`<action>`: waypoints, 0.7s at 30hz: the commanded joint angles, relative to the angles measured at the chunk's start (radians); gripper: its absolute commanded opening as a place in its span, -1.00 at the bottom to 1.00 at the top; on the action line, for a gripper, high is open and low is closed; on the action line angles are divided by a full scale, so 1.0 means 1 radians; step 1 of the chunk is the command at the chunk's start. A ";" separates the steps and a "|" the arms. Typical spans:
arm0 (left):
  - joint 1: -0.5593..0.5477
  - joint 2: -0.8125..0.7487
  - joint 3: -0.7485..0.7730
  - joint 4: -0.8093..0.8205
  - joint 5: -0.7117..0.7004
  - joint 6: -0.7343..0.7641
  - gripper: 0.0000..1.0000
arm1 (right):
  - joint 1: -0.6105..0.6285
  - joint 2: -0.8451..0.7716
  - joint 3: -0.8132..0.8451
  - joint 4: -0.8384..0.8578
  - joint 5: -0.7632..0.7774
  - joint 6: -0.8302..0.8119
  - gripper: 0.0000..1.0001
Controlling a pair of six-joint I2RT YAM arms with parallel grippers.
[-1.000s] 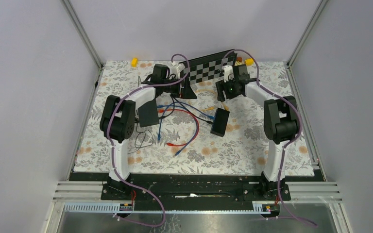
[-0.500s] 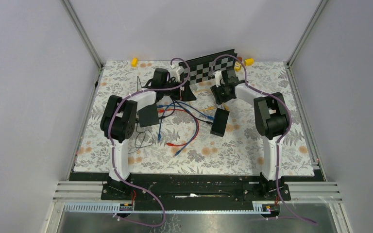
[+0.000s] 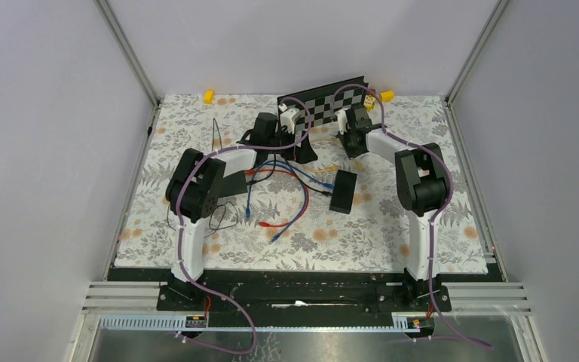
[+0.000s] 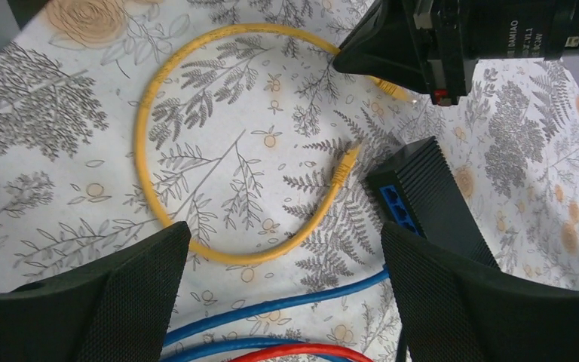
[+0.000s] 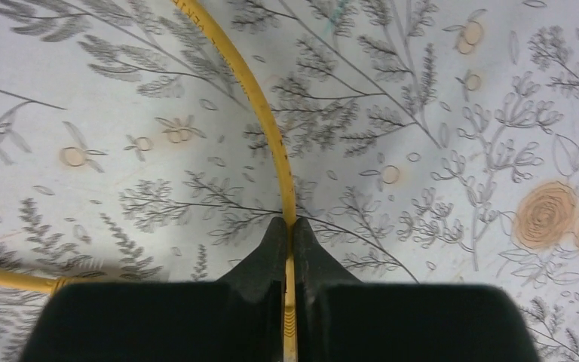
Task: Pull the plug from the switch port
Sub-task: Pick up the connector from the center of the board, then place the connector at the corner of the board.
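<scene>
A black switch (image 4: 430,204) with blue ports (image 4: 396,209) lies on the flowered mat; from above the switch (image 3: 342,190) sits mid-table. A yellow cable (image 4: 145,128) loops on the mat. One yellow plug (image 4: 344,162) lies free, just off the ports. My right gripper (image 5: 290,226) is shut on the yellow cable (image 5: 271,128), close to a ribbed plug boot between its fingers. It shows at the left wrist view's top right as the right gripper (image 4: 392,75). My left gripper (image 4: 286,264) hangs open above the loop, holding nothing.
Blue cables (image 4: 271,305) and a red cable (image 4: 294,353) run under my left gripper toward the switch. A second black box (image 3: 234,181) sits by the left arm. A checkerboard (image 3: 324,102) leans at the back, with yellow blocks (image 3: 209,96) beside it.
My right gripper has closed on the yellow cable and shifted left. The left arm has swung right toward the table's middle, its gripper still open.
</scene>
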 commanded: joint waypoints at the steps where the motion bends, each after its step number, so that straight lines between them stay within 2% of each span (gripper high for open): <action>1: 0.007 0.002 0.021 0.087 -0.044 0.044 0.97 | -0.053 -0.029 0.008 -0.019 0.054 -0.030 -1.00; 7: 0.000 0.030 0.068 0.131 -0.057 0.081 0.98 | -0.178 -0.105 -0.026 -0.019 0.044 -0.026 -1.00; 12: -0.006 0.080 0.133 0.148 -0.069 0.025 0.97 | -0.278 -0.131 -0.020 -0.026 0.045 -0.002 -1.00; 16: -0.011 0.105 0.177 0.143 -0.101 -0.048 0.97 | -0.324 -0.110 -0.007 -0.039 0.055 0.015 -1.00; 21: -0.027 0.103 0.217 0.103 -0.116 -0.039 0.97 | -0.344 -0.073 0.016 -0.054 0.110 0.027 -0.95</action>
